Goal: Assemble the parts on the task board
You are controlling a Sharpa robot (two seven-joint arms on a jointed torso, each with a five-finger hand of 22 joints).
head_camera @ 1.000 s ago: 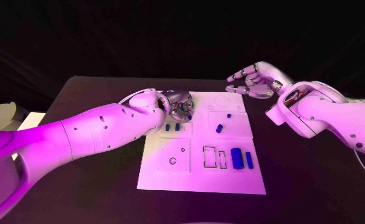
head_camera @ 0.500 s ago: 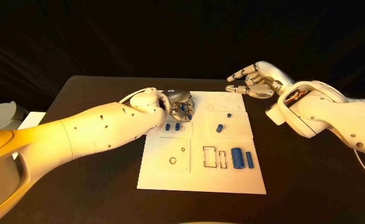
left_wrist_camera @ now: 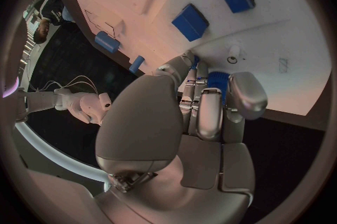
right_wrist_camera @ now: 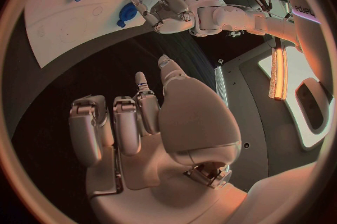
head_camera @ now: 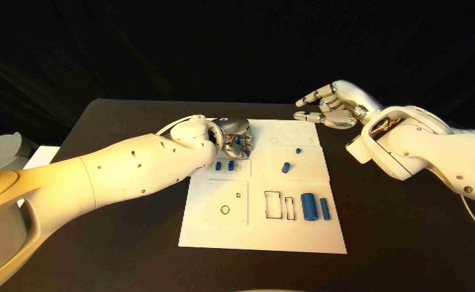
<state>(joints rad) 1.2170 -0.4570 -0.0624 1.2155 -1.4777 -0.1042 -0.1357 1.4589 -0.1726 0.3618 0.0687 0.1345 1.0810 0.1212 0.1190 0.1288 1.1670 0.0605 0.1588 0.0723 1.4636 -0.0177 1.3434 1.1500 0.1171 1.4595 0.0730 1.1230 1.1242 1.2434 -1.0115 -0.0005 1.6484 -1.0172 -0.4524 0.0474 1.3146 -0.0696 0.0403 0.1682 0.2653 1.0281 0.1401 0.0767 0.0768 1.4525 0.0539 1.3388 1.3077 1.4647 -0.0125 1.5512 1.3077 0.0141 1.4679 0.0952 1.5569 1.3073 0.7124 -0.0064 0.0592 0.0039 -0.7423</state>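
The white task board (head_camera: pixel 259 233) lies in the middle of the black table. My left hand (head_camera: pixel 235 138) is down at the board's far left corner and its fingers curl round a blue part (left_wrist_camera: pixel 216 81), which it holds against the board. Just in front of it stand two small blue blocks (head_camera: pixel 224 165), also plain in the left wrist view (left_wrist_camera: pixel 190 22). A short blue peg (head_camera: pixel 285 167) and a tiny blue piece (head_camera: pixel 298 150) sit mid-board. Two long blue parts (head_camera: pixel 315 207) lie near the right edge. My right hand (head_camera: pixel 331 110) hovers off the board's far right corner, fingers loosely bent, holding nothing.
Outlined slots (head_camera: pixel 278 205) and a round hole (head_camera: pixel 224 209) mark the board's near half. Bare black table (head_camera: pixel 119 237) stretches to the left and right of the board. The right wrist view shows my left hand (right_wrist_camera: pixel 165 9) at the board with blue between its fingers.
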